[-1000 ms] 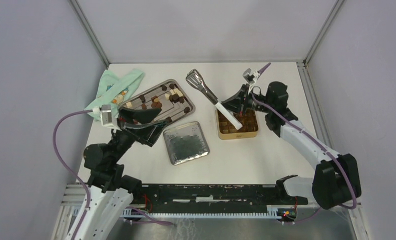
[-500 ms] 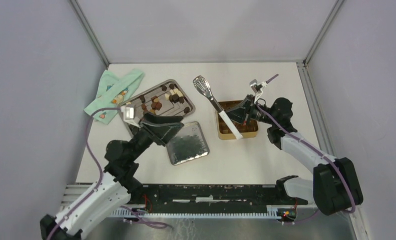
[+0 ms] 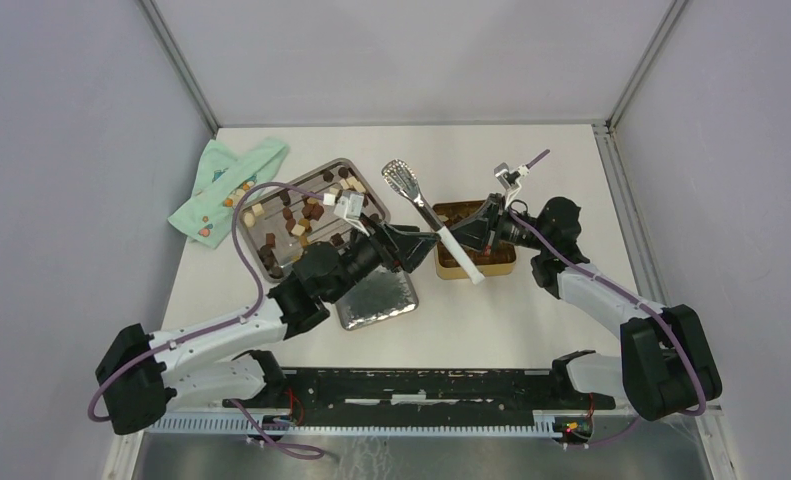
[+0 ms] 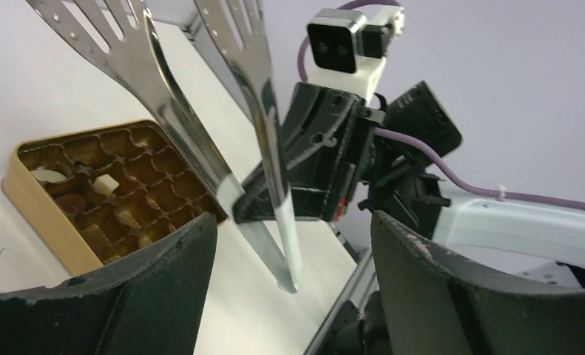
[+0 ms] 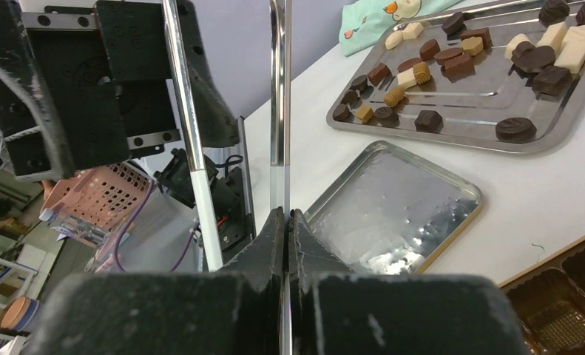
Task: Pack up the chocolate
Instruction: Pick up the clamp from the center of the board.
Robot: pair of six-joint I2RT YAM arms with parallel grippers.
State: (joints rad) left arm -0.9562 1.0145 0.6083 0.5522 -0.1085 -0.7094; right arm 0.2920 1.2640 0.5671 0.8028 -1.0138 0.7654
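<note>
two hands, one pair of steel tongs [image 3: 416, 195], one steel tray [image 5: 481, 103], one gold tin [image 3: 476, 270], one loose tin lid [image 3: 376, 300], one green printed cloth [image 3: 221, 185] — all on a white worktop [image 3: 531, 160] between pale grey walls [image 3: 401, 60]. roughly thirty chocolates [image 3: 311, 210] lie on the tray, a few in the tin's brown insert [image 4: 137, 159]. the right hand [image 5: 287, 222] is clamped on the tongs; the left hand [image 3: 413, 245] gapes wide — tong handles between its fingers, not gripped.

Chocolate [image 5: 459, 65]: small dark, light-brown and cream-white pieces, scattered loose on the steel tray [image 5: 489, 111] left of the left claw [image 3: 411, 245]. A few more sit in compartments of the gold tin [image 4: 23, 185], just right of it.
</note>
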